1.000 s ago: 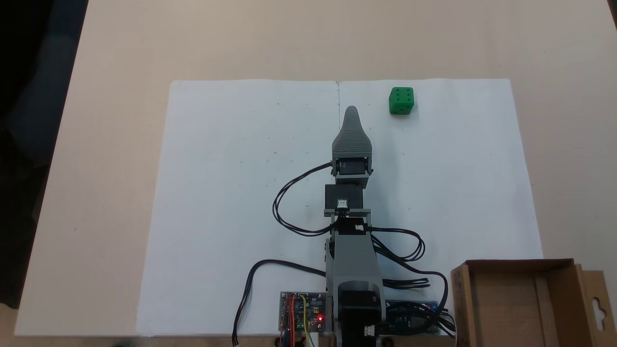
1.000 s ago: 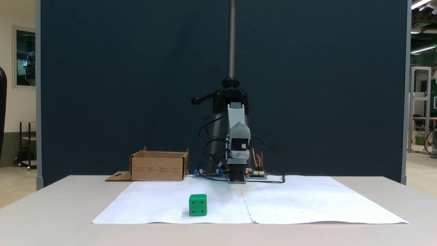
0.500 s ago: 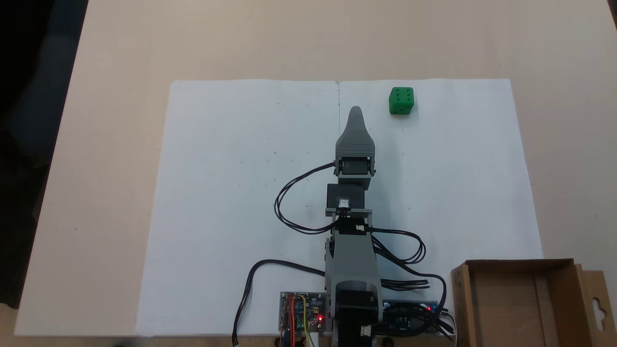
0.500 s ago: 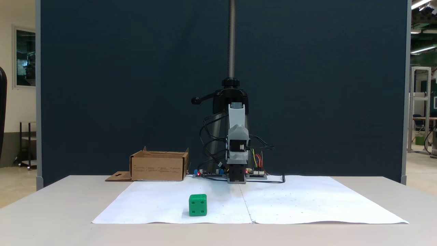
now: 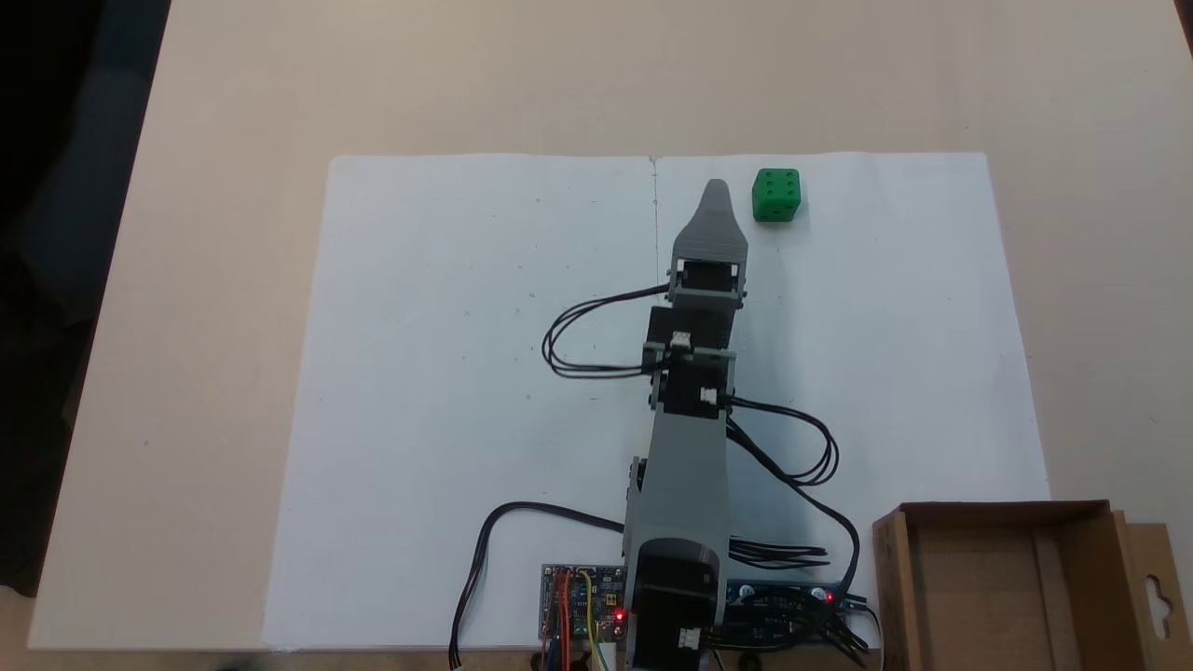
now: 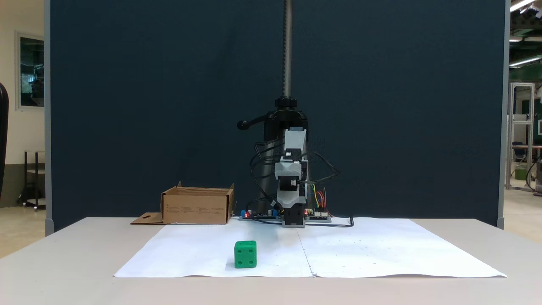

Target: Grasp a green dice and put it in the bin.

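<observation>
early reach phase: the green dice (image 5: 776, 195) is sitting untouched on the white paper (image 5: 447, 373), well apart from the bin (image 5: 1081, 522), so grasp and drop are remaining. the arm is stretching forward, the gripper (image 5: 716, 191) pointing just beside the dice; its opening cannot be told, jaws stacked, holding nothing.
</observation>
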